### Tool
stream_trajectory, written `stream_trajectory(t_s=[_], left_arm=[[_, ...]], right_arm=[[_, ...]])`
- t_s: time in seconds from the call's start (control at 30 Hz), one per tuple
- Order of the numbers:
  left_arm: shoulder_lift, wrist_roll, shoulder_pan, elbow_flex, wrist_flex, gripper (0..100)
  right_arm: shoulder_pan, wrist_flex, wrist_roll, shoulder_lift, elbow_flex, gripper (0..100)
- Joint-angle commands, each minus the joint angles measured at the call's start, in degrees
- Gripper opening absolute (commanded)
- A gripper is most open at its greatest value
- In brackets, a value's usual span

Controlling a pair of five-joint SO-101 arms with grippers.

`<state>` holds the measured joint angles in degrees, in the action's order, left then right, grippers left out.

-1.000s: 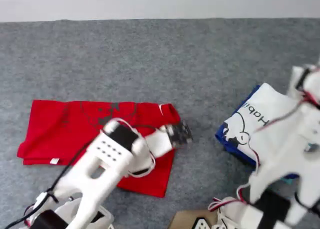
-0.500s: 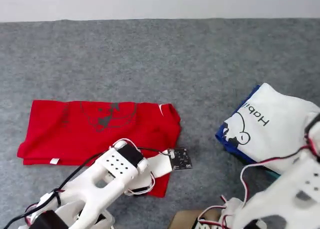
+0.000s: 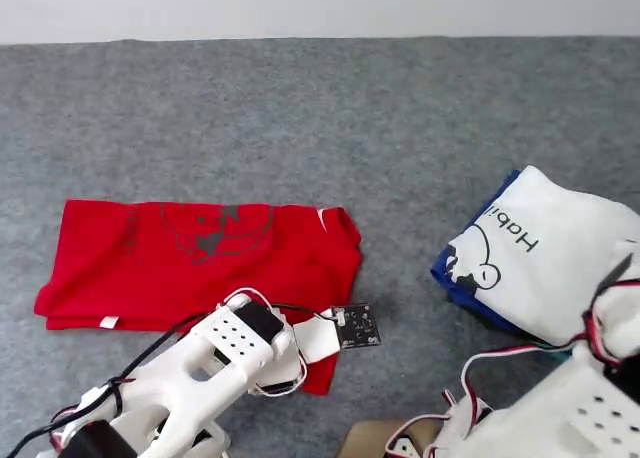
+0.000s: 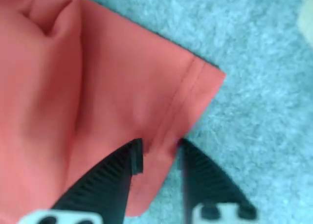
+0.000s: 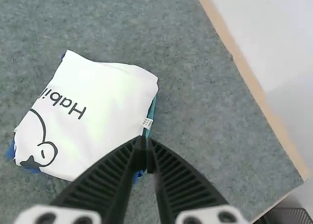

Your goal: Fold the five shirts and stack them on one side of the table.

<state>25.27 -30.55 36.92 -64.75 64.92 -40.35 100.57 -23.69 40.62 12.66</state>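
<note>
**High view.** The left arm stands over one corner of the red shirt. The shirt lies flat on the grey table. The right arm sits just beside a pile of folded shirts. A white shirt lies on top of the pile, with a blue shirt showing beneath it. The pile is well apart from the red shirt.

**Left wrist view.** The left gripper is spread a little. Its tips straddle the hemmed edge of the red shirt, close to the corner. One tip is over the cloth and the other is at the hem, beside bare table. Contact with the cloth cannot be confirmed.

**Right wrist view.** The right gripper is pressed together, with nothing between its tips. The white shirt lies just beyond the tips. A teal layer shows at the side edge of the white shirt.
</note>
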Motion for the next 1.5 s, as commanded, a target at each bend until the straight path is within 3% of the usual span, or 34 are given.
stream_trajectory(t_s=[0.0, 0.3, 0.5, 0.9, 1.03, 1.2, 1.47], left_arm=[[1.85, 0.44, 0.09, 0.48, -0.88, 1], [1.85, 0.18, -0.18, 9.8, 10.02, 1], [1.41, 0.18, -3.43, 17.36, 11.43, 1], [1.23, -4.92, -15.21, 19.3, -0.44, 1], [1.23, -4.92, -16.35, 19.3, -4.4, 2], [1.23, -4.4, -16.53, 18.07, -6.59, 14], [1.23, -3.96, -16.53, 11.38, -10.55, 15]], right_arm=[[-0.92, 2.33, -0.62, 1.01, 0.26, 0.9], [-0.84, 2.33, -0.62, 1.71, 0.26, 0.9], [-0.84, 2.33, -0.62, 1.71, 0.26, 0.9], [-0.66, 2.33, -1.76, 1.71, 0.26, 0.9], [-0.75, 2.33, -3.6, 1.71, 0.26, 0.9], [-0.75, 2.33, -3.6, 1.71, 0.26, 0.9], [-0.75, 2.33, -3.6, 1.63, 0.26, 0.9]])
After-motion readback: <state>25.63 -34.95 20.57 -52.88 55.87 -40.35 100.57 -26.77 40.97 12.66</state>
